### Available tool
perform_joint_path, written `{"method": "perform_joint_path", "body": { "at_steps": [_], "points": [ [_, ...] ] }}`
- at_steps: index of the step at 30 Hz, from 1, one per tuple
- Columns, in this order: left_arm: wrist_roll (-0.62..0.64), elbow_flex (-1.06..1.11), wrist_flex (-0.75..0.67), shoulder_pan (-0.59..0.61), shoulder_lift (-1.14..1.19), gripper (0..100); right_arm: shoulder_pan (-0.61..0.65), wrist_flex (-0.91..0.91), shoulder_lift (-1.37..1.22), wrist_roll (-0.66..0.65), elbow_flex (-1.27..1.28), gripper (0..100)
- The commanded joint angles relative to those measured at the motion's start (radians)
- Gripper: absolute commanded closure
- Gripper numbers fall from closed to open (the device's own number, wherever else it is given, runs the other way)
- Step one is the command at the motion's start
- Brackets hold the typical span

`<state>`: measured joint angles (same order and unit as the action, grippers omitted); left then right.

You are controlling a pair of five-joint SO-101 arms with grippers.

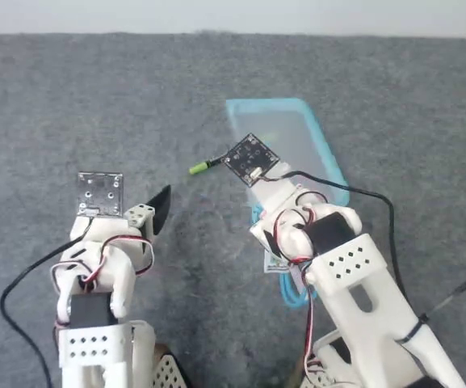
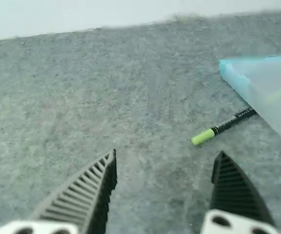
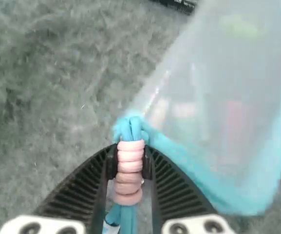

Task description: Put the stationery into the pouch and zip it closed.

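1. The pouch [image 1: 285,133] lies on the grey felt table [image 1: 95,97], partly under the right arm. Blurred greenish and reddish shapes are made out through its translucent wall, so some stationery is judged to be inside already.
2. The right gripper [image 3: 129,150] is pressed together on a teal cord [image 3: 129,131] threaded with pink beads [image 3: 129,168] at the pouch's corner. This cord is taken to be the zip pull.
3. The pen [image 2: 223,127], black with a green cap, is found on the felt partly under the pouch's edge.
4. The left gripper [image 2: 167,156] is held above bare felt with its fingers spread wide and nothing between them. The pen lies ahead of it and off to one side.
5. Whether the zip is open cannot be told. If the zip is drawn closed now, the pen would be shut out and the task left incomplete.
6. The pouch is pinned by nothing else. A pull on the cord may therefore drag the light pouch across the felt, and the pen may be knocked or rolled away.
7. The pen is thin and round, so it may be rolled out of a grasp that is badly centred. Because it lies partly under the pouch, the teal trim may be pinched along with it.
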<state>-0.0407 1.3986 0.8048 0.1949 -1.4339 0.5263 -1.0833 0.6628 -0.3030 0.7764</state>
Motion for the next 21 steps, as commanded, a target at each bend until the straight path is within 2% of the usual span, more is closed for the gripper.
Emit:
{"method": "perform_joint_path", "body": {
  "at_steps": [1,7,12,16,21],
  "points": [
    [0.011,-0.016,0.0,-0.081,-0.014,71,0.005,-0.007,0.018,-0.002,-0.012,99.2],
    [0.017,-0.119,0.167,-0.206,-0.015,71,0.033,-0.125,0.019,0.026,-0.183,99.2],
    [0.017,-0.142,0.201,-0.212,-0.015,69,0.093,-0.268,0.019,0.043,-0.399,99.2],
    [0.014,-0.154,0.212,-0.216,-0.015,64,0.127,-0.288,0.015,0.064,-0.42,99.2],
    [0.014,-0.177,0.258,-0.212,-0.094,64,0.131,-0.288,0.013,0.069,-0.42,99.2]
  ]
}}
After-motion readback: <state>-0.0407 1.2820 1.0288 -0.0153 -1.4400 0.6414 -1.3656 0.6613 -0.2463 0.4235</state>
